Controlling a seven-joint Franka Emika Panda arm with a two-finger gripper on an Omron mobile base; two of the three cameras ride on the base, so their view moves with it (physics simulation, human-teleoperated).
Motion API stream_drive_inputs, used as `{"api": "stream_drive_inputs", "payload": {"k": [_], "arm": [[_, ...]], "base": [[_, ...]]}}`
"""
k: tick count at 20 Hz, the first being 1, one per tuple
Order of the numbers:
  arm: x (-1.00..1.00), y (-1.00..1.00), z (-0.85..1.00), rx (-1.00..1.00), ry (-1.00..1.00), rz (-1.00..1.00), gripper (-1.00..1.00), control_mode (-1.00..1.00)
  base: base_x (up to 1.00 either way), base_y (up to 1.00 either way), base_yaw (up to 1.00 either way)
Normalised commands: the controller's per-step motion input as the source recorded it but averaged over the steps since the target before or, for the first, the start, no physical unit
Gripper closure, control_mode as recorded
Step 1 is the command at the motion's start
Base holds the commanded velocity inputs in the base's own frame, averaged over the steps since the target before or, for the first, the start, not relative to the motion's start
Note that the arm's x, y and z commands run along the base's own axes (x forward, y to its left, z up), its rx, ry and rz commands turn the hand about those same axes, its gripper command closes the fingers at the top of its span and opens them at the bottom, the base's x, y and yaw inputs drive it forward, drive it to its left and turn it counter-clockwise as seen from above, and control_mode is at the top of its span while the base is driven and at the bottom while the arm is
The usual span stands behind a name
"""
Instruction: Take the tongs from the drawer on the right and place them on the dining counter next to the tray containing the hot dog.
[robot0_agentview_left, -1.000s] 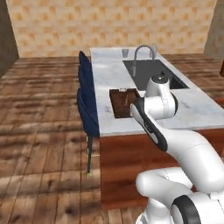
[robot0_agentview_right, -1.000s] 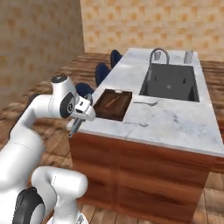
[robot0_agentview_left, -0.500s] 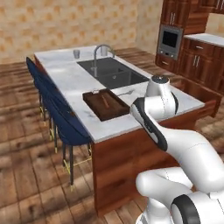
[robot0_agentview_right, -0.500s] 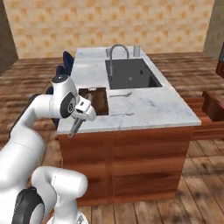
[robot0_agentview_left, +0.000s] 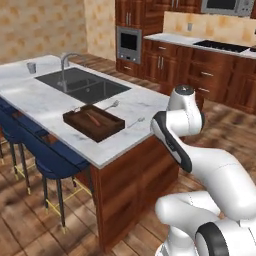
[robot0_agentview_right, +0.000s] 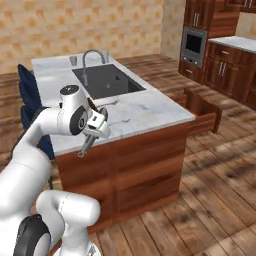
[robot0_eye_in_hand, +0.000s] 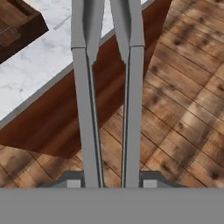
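Meanwhile end effector (robot0_agentview_right: 91, 137) grips tongs (robot0_eye_in_hand: 107, 92); no writing.

The hand (robot0_eye_in_hand: 111, 181) grips the tongs (robot0_eye_in_hand: 107, 87) over the dining counter (robot0_eye_in_hand: 39, 74) edge, beside the tray (robot0_eye_in_hand: 22, 26)

One dining counter (robot0_agentview_left: 50, 102); on it, one tray (robot0_agentview_left: 93, 122) with one hot dog (robot0_agentview_left: 93, 119), two thin silver utensils (robot0_agentview_left: 111, 105) beside the tray, two cups (robot0_agentview_left: 31, 67); one tongs (robot0_eye_in_hand: 107, 92); one open drawer (robot0_agentview_right: 202, 110) at the counter's end.
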Motion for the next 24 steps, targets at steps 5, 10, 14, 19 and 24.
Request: {"api": "stream_drive_inputs", "payload": {"k": [5, 10, 14, 19, 24], "arm": [[0.00, 0.00, 0.00, 0.00, 0.00, 0.00, 1.00, 1.00], [0.00, 0.00, 0.00, 0.00, 0.00, 0.00, 1.00, 1.00], [0.00, 0.00, 0.00, 0.00, 0.00, 0.00, 1.00, 1.00], [0.00, 0.00, 0.00, 0.00, 0.00, 0.00, 1.00, 1.00], [0.00, 0.00, 0.00, 0.00, 0.00, 0.00, 1.00, 1.00]], "base": [[0.28, 0.77, -0.46], [0.39, 0.86, -0.39], [0.00, 0.80, -0.37], [-0.65, 0.45, -0.37], [-0.67, 0.37, -0.38]]}}
